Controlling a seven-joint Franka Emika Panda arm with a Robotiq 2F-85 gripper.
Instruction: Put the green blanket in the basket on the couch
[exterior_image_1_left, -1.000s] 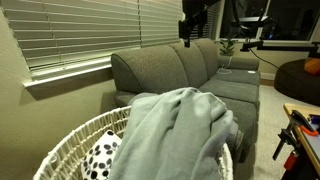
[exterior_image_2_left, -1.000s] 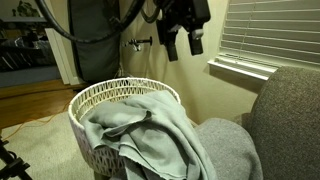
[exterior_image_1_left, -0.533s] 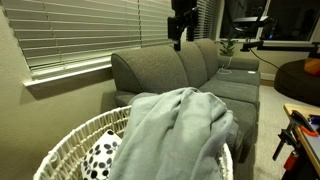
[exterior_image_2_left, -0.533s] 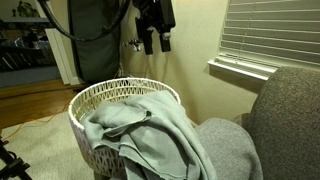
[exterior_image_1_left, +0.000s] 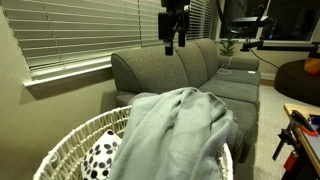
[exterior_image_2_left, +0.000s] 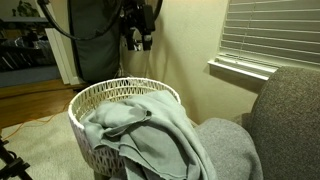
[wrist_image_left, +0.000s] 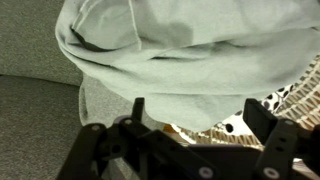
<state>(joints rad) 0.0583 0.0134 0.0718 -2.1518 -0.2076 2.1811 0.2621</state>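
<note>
Hanging high with the tool (exterior_image_1_left: 173, 45) spread wide, gripping nothing. Well below it, heaped in the basket (exterior_image_2_left: 108, 92) and spilling over the rim toward the couch (exterior_image_1_left: 195, 65) arm: green blanket (exterior_image_2_left: 150, 135). Calls for 1 long drop, probably.

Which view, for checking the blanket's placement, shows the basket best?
The basket shows best in an exterior view: its round rim and side wall are visible, with the green blanket spilling over its edge. In an exterior view only part of the rim shows; the wrist view catches just a wicker sliver.
</note>
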